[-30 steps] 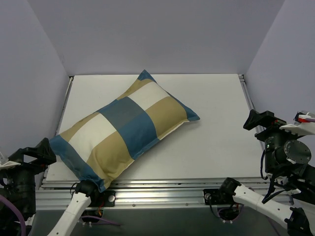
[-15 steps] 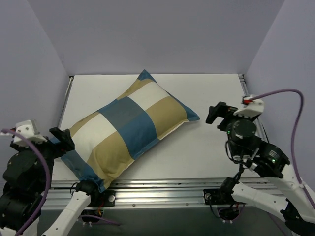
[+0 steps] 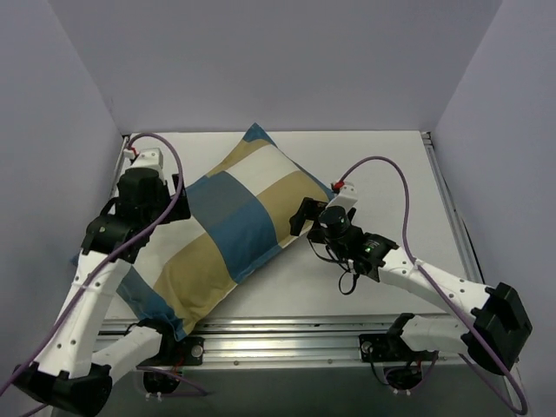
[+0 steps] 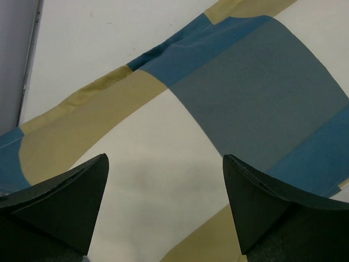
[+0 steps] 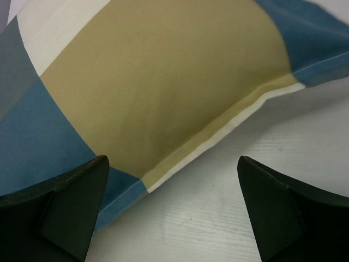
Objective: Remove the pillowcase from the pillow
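The pillowcase (image 3: 230, 230), in blocks of blue, tan and cream, lies slantwise across the white table, plump and full. The pillow is hidden inside it. My left gripper (image 3: 178, 201) hovers open over the cover's left part; in the left wrist view its jaws (image 4: 164, 158) stand wide above a cream block (image 4: 158, 164), with nothing between them. My right gripper (image 3: 301, 221) is open at the cover's right-hand edge. In the right wrist view its jaws (image 5: 173, 159) straddle the tan and cream seam (image 5: 229, 117) and bare table.
The white table (image 3: 391, 174) is walled in lilac on three sides. An aluminium rail (image 3: 287, 334) with both arm bases runs along the near edge. Purple cables (image 3: 382, 165) loop above each arm.
Both arms have swung in from the near corners over the table, the left to the pillowcase's left part, the right to its right edge. Both grippers stayed open.
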